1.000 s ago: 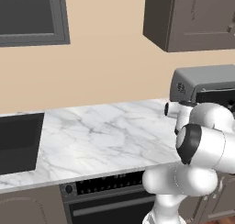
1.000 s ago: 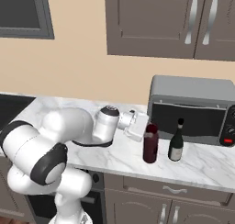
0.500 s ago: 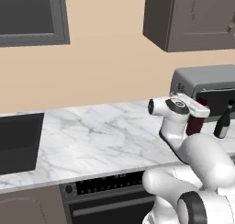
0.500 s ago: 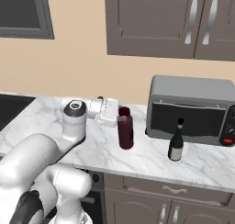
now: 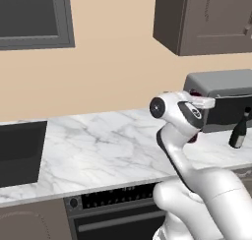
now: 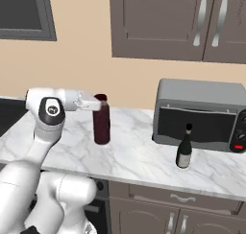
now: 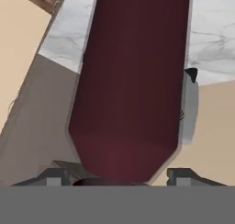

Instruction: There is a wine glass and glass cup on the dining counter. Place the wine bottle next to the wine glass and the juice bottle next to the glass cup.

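1. Currently we hold the juice bottle [image 6: 101, 119]: a smooth, dark maroon cylinder with a tapered shoulder, upright above the marble worktop [image 6: 134, 151].
2. Our gripper [image 6: 94, 103] is clamped around its neck.
3. Wine bottle [image 6: 184, 147]: dark glass, slim neck, pale label, standing before the grey boxy toaster oven [image 6: 202, 114], well apart from the juice bottle.

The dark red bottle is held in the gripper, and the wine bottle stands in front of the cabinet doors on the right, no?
Not quite. The gripper does hold the dark red bottle, but the wine bottle stands on the marble worktop in front of the grey toaster oven, not the cabinet doors. The right base view shows this.
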